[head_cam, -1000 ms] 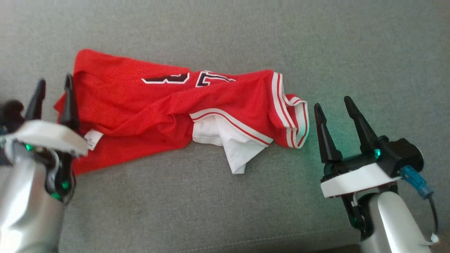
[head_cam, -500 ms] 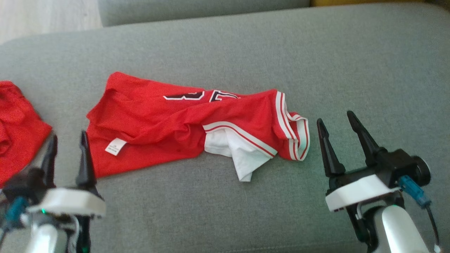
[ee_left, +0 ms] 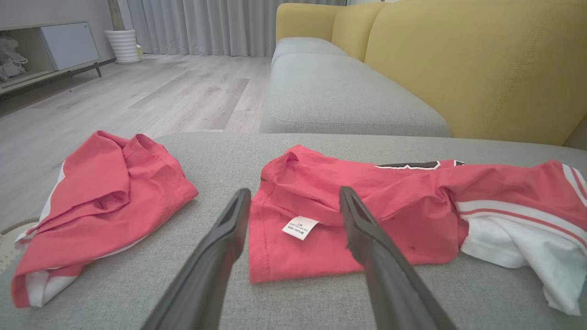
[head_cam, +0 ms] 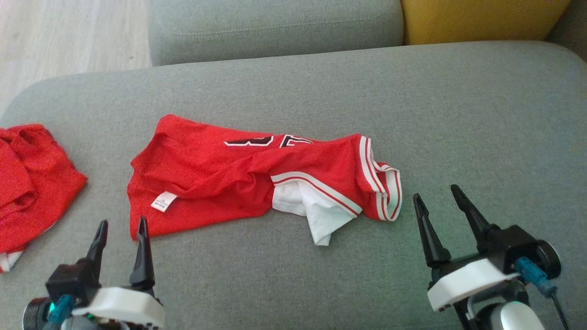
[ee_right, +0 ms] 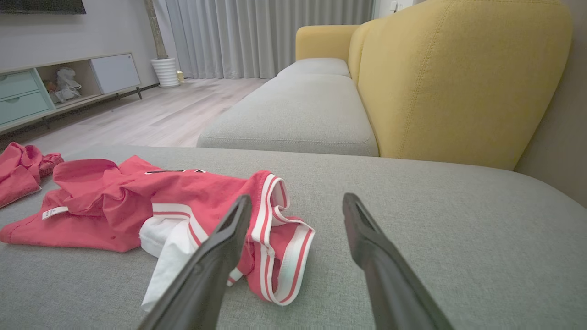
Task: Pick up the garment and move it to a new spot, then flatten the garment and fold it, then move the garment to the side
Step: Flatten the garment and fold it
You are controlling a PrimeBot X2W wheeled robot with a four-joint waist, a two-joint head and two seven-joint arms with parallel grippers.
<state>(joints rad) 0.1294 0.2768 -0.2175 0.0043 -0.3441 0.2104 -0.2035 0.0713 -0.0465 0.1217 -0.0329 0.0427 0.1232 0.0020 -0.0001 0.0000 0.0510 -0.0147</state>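
Observation:
A red jersey garment (head_cam: 220,178) with white striped trim and dark numbers lies crumpled on the grey sofa seat (head_cam: 458,114); a white label (head_cam: 163,201) shows near its left hem, a white lining (head_cam: 316,213) pokes out at its lower right. In the left wrist view the garment (ee_left: 367,206) lies just beyond my fingers; in the right wrist view the garment (ee_right: 151,201) sits ahead to the left. My left gripper (head_cam: 120,225) hovers open just short of its lower left corner, empty. My right gripper (head_cam: 435,191) stands open right of the striped end, empty.
A second red garment (head_cam: 27,183) lies bunched at the seat's left edge, and the same second garment (ee_left: 101,192) appears left of my fingers in the left wrist view. A yellow backrest (head_cam: 481,18) and another grey cushion (head_cam: 275,23) stand behind. Wooden floor (head_cam: 69,36) lies beyond the left edge.
The head camera has tilted up, bringing the backrest, floor and second garment into view. My left gripper has drawn back from over the garment's left edge to just short of it.

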